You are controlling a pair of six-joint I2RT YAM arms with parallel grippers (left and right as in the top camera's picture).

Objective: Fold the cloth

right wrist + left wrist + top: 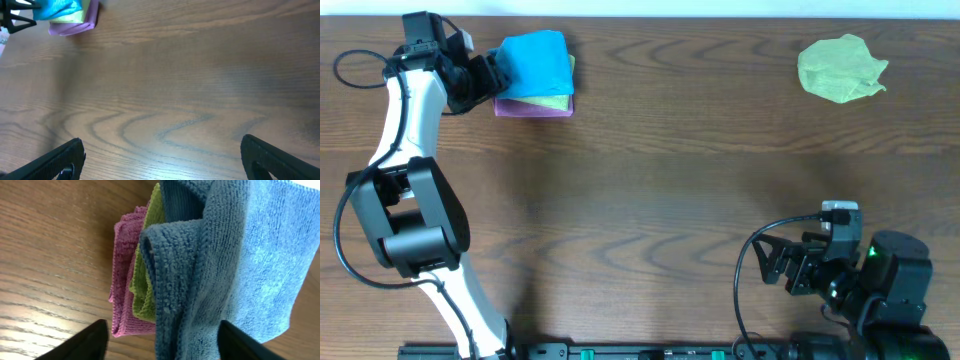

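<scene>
The cloth (535,62), bright blue and folded, lies on top of a small stack at the far left of the table. Up close in the left wrist view, the cloth (240,255) shows doubled layers with a stitched edge. My left gripper (492,72) is at the stack's left side. The left gripper (162,325) is open, its dark fingers apart on either side of the blue edge without pinching it. My right gripper (775,265) rests near the front right, and this right gripper (161,141) is open over bare wood. The cloth (57,7) shows far off in the right wrist view.
Under the blue cloth lie a folded yellow-green cloth (145,280) and a purple cloth (122,270); the purple cloth (530,108) is at the bottom. A crumpled yellow-green cloth (840,68) sits at the far right. A black cable (355,70) loops by the left arm.
</scene>
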